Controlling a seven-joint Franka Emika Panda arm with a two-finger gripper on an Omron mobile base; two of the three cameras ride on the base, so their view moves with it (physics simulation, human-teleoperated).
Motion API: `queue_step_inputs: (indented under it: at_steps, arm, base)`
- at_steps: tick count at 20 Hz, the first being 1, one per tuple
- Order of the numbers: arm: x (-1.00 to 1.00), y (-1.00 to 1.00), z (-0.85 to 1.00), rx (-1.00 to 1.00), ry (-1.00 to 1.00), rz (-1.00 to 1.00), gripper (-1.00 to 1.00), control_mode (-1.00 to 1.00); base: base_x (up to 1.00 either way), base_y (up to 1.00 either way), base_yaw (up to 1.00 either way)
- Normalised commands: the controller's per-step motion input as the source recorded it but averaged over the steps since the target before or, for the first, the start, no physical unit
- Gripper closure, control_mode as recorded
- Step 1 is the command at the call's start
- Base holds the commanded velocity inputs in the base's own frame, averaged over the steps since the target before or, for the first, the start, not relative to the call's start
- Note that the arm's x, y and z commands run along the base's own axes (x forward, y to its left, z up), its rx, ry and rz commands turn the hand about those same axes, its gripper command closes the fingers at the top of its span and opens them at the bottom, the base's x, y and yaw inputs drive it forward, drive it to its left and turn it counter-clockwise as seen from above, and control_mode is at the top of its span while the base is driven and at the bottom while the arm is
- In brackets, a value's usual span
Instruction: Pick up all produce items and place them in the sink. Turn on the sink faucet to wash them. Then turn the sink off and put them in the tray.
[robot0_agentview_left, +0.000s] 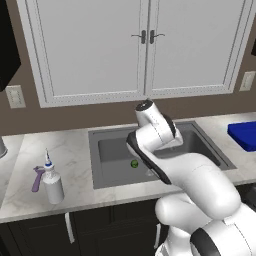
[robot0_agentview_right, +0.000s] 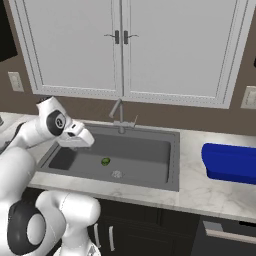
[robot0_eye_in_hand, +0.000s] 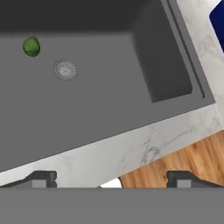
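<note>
Inside the large dark grey rectangular sink (robot0_agentview_right: 150, 150) lay the small round green lime (robot0_agentview_right: 105, 161), just beside the round silver drain (robot0_agentview_right: 117, 174). Above the sink's near rim, the claw (robot0_eye_in_hand: 111, 177) stood open and empty. Right of the sink, the bright blue tray (robot0_agentview_right: 230, 162) sat on the marble counter (robot0_agentview_right: 197, 192).

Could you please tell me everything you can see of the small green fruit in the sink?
The lime is a small, round, plain green fruit with a smooth, matte-looking skin. It lies loose on the flat floor of the dark grey sink, a short way from the round silver drain and not touching it. Nothing grips or covers it; only the basin floor touches it. No water shows around it.
</note>
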Motion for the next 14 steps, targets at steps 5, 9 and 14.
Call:
queue_step_inputs:
  at_steps: [5,9,14]
  arm:
    - [0.24,0.03,-0.29,0.06,0.00,-0.02,-1.00,-1.00]
    - [0.22,0.04,-0.28,0.04,0.00,-0.02,-1.00,-1.00]
    - [0.24,0.08,-0.28,0.02,0.00,-0.03,-1.00,-1.00]
  base:
    - [0.00,0.00,0.00]
    - [0.00,0.00,0.00]
    - [0.00,0.00,0.00]
